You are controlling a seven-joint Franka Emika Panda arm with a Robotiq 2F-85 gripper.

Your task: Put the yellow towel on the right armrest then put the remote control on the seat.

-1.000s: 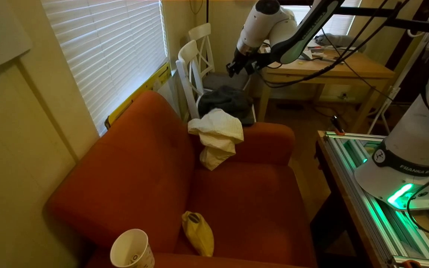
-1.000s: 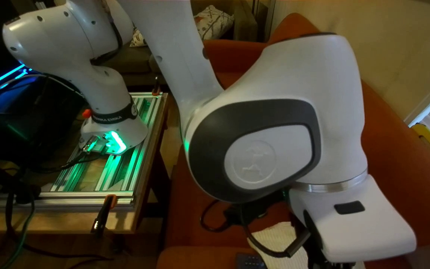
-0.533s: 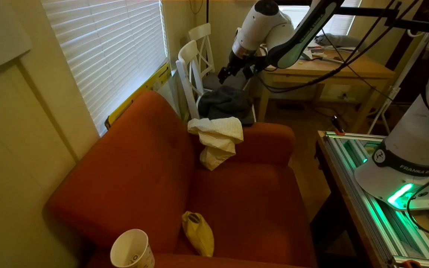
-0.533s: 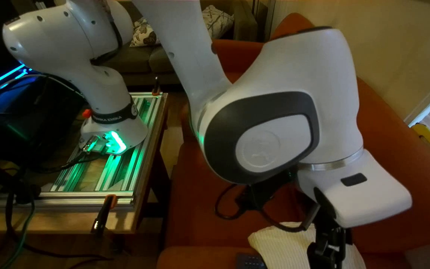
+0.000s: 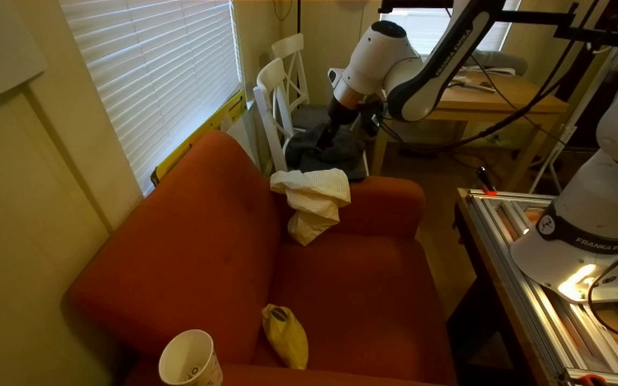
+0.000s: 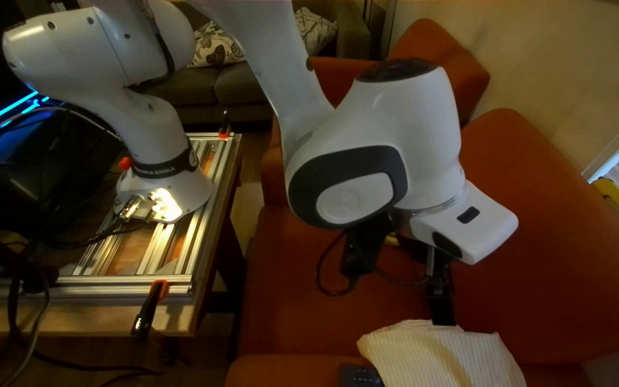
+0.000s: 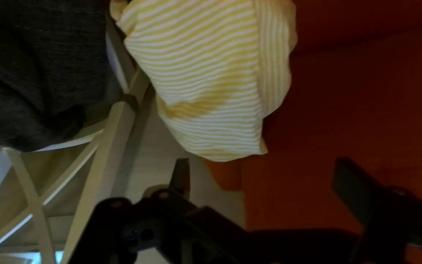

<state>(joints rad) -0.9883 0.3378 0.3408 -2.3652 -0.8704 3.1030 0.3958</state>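
Note:
The pale yellow towel lies bunched over the right armrest where it meets the backrest, one end hanging toward the seat. My gripper is open, fingers wide apart with nothing between them. It hangs near the towel; in an exterior view its fingers overlap the towel's upper edge, and whether they touch I cannot tell. The black remote control shows partly on the armrest beside the towel, cut off by the frame edge.
A banana-shaped yellow object lies on the seat near the opposite armrest, with a white paper cup close by. Behind the towel, a white chair bears a dark grey cloth. The backrest rises along the wall.
The gripper has opened and the towel's raised peak has dropped flat. Afterwards the gripper has tilted and come down nearer the towel. The base light has turned from green to white.

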